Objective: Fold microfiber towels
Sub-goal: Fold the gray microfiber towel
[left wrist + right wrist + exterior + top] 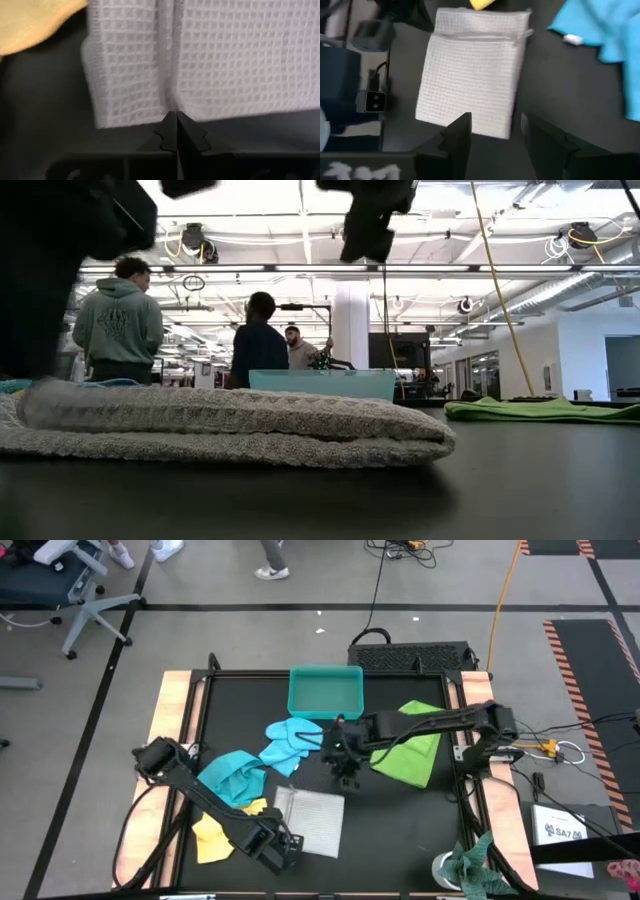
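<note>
My left jaws (pixel 176 131), pressed fully together and holding nothing, sit low on the desk (pixel 400 830) just at the near edge of the folded pale grey towel (pixel 310 820), which lies flat near the desk's front. My right jaws (pixel 492 131) hang above the desk just beyond that towel, partly open and empty. Likely risk: if either pair drags across the grey towel, the fold could open or skew, because the layers are only resting on each other. Beside the grey towel lies the yellow towel (pixel 212 836), partly under my left arm; farther back are the turquoise towel (pixel 232 778) and the light blue towel (pixel 290 745), both crumpled and unfolded, with my left arm crossing the turquoise one. The lime green towel (pixel 410 748) lies under my right arm, which obstructs a clean reach to it. Farthest stands the teal tray (pixel 326 690); a mottled rag (pixel 475 865) sits off at the front corner.
</note>
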`<move>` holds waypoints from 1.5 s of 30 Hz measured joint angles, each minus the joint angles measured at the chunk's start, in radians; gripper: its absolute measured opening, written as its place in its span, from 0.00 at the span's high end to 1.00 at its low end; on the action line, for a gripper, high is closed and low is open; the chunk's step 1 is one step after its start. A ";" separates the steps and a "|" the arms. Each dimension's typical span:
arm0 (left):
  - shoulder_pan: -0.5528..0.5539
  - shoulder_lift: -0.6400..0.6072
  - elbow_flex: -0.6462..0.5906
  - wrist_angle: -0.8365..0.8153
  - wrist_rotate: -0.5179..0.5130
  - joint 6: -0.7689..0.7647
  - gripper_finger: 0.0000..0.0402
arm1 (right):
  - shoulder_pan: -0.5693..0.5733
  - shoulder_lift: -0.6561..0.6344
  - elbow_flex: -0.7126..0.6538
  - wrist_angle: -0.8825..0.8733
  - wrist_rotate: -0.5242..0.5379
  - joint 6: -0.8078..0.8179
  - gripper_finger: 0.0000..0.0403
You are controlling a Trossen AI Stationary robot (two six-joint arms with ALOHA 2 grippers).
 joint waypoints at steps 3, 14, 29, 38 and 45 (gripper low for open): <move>0.019 0.000 0.000 0.017 -0.004 -0.003 0.99 | -0.005 -0.048 0.000 -0.041 0.026 -0.046 0.59; 0.070 0.000 0.000 0.020 0.032 0.066 0.91 | -0.029 -0.149 0.000 -0.175 0.105 -0.136 0.59; 0.070 0.000 0.000 0.019 0.080 0.064 0.61 | -0.033 -0.152 -0.102 -0.201 0.107 -0.179 0.59; 0.069 0.004 -0.021 0.018 0.131 0.058 0.60 | -0.033 -0.151 -0.206 -0.142 0.101 -0.127 0.59; 0.080 0.004 -0.054 0.116 0.135 0.058 0.60 | -0.033 -0.151 -0.213 -0.122 0.100 -0.127 0.59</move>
